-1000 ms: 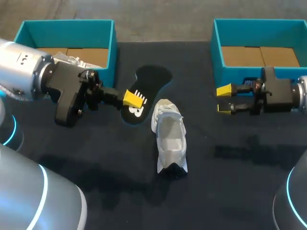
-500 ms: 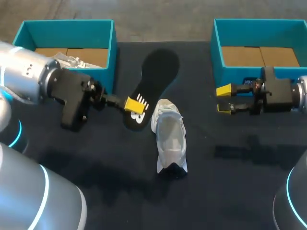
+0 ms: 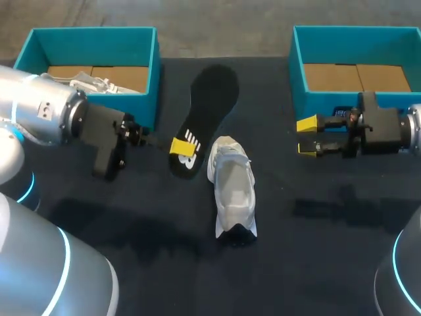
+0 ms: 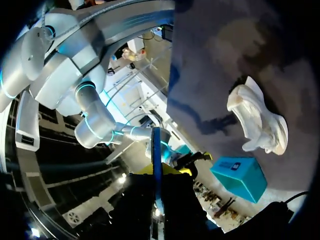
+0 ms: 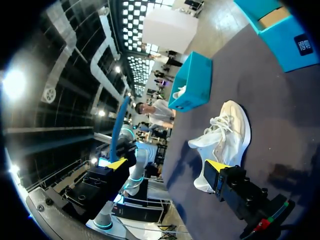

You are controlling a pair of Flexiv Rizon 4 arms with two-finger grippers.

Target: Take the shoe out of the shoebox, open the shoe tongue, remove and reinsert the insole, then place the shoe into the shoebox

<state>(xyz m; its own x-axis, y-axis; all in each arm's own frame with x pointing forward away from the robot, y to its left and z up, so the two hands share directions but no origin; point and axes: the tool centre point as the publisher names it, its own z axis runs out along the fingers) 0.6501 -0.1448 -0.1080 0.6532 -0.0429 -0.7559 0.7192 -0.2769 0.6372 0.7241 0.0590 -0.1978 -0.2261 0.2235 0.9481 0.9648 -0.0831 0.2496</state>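
Reinserting the insole [image 3: 210, 99], clamped by the left gripper [image 3: 182, 146], and boxing the shoe [image 3: 233, 187] are not yet done; the right gripper [image 3: 306, 135] is spread.

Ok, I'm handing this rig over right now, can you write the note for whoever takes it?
Left hand: shut on the narrow end of the black insole, which is out of the shoe and beside it.
Right hand: open, empty, in front of the right shoebox.
White shoe: on the table, near its middle.
Done: shoe out of the box, insole removed.
Left: reinsert the insole, then place the shoe into the shoebox.
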